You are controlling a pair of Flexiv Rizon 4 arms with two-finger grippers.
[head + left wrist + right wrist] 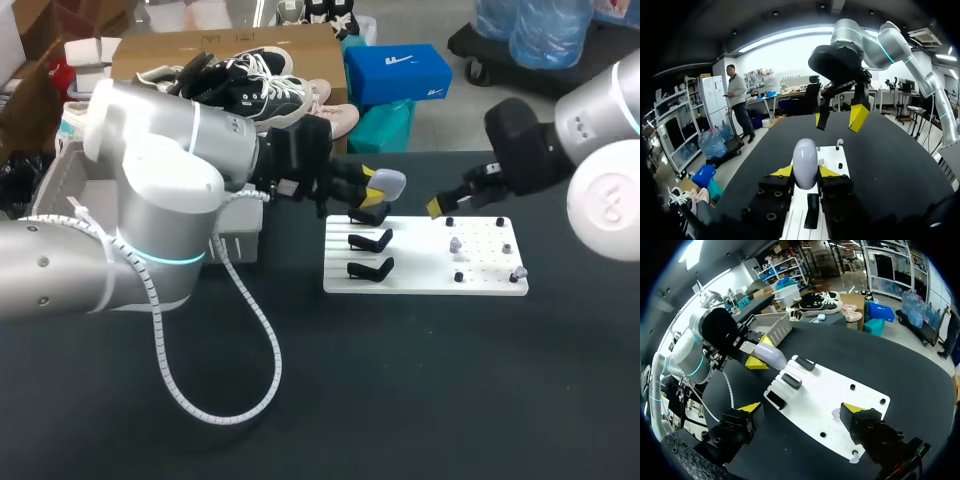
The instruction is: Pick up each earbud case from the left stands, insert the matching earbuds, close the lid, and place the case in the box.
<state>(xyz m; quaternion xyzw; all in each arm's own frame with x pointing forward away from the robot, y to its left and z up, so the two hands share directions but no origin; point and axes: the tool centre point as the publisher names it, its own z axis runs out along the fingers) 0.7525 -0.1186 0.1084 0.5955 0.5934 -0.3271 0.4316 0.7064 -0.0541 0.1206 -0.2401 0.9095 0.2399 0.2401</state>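
My left gripper point(372, 188) is shut on a pale grey, closed earbud case point(390, 182), held just above the farthest black stand point(370, 214) on the white board point(425, 280). In the left wrist view the case point(805, 161) stands upright between the yellow tips. The two nearer stands point(372, 241) are bare. Small earbuds point(455, 245) sit on pegs on the board's right half. My right gripper point(452, 200) hangs open over the board, facing the case and apart from it. In its own view the right gripper point(802, 408) spreads wide above the board, with the case point(769, 356) ahead.
A grey box point(240, 240) stands left of the board, partly hidden by my left arm; it shows as a bin point(772, 325) behind the left gripper. A white cable point(250, 330) loops over the dark table in front of the left arm.
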